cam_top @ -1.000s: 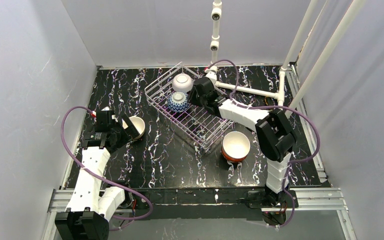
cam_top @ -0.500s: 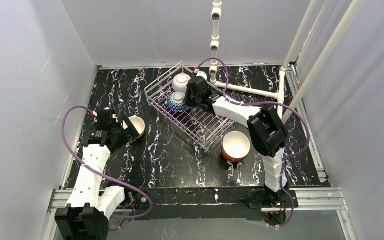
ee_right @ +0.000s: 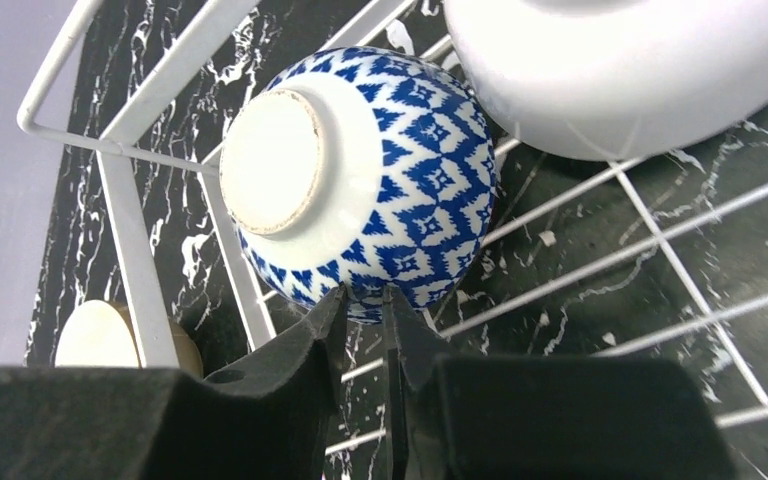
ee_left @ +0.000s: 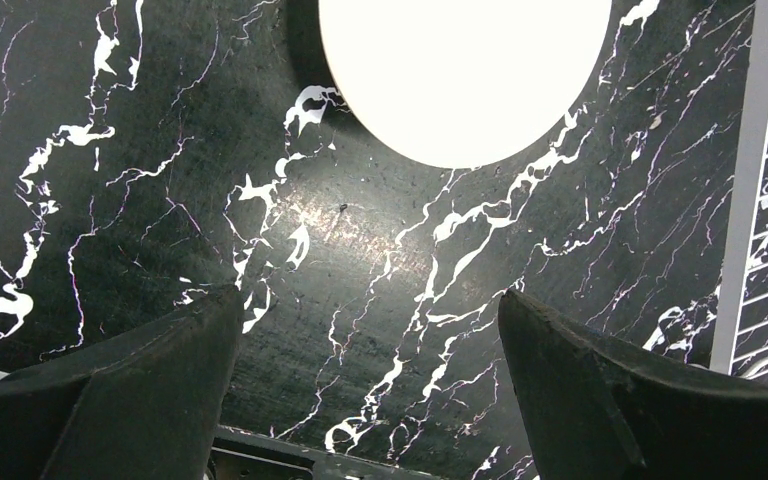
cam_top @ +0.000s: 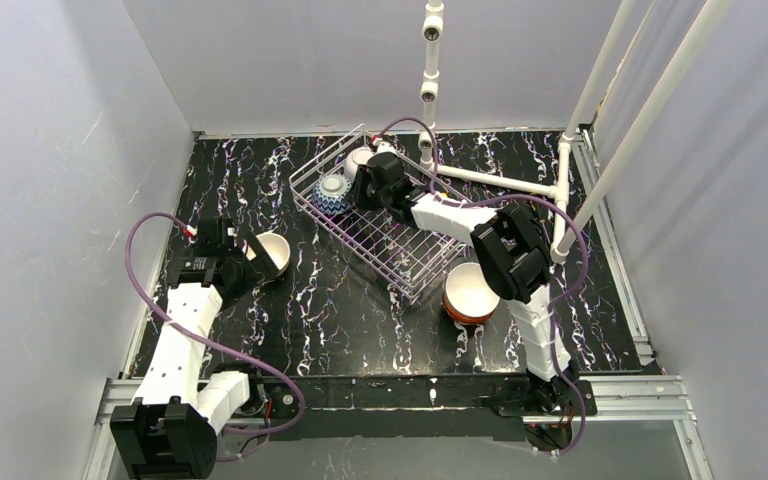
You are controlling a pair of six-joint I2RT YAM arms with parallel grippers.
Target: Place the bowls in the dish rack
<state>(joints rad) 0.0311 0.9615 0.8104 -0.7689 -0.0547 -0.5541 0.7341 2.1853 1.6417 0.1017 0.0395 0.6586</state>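
Right gripper (ee_right: pixel 363 302) pushes against the blue-patterned bowl (ee_right: pixel 400 180) inside the dish rack (ee_right: pixel 136 260).

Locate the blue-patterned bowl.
In the top external view the blue-patterned bowl lies tipped in the dish rack's left corner, beside a white bowl, its side pushed by the right claw.

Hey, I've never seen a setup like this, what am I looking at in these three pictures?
Two white robot arms are bolted to a black marbled table. The wide picture looks down from above; the other two come from a camera on each arm's wrist. The right gripper pushes against a blue-patterned bowl inside the wire dish rack, beside a white bowl. The left gripper is open and empty, pointed at a tan bowl on the table. A red-orange bowl sits outside the rack.
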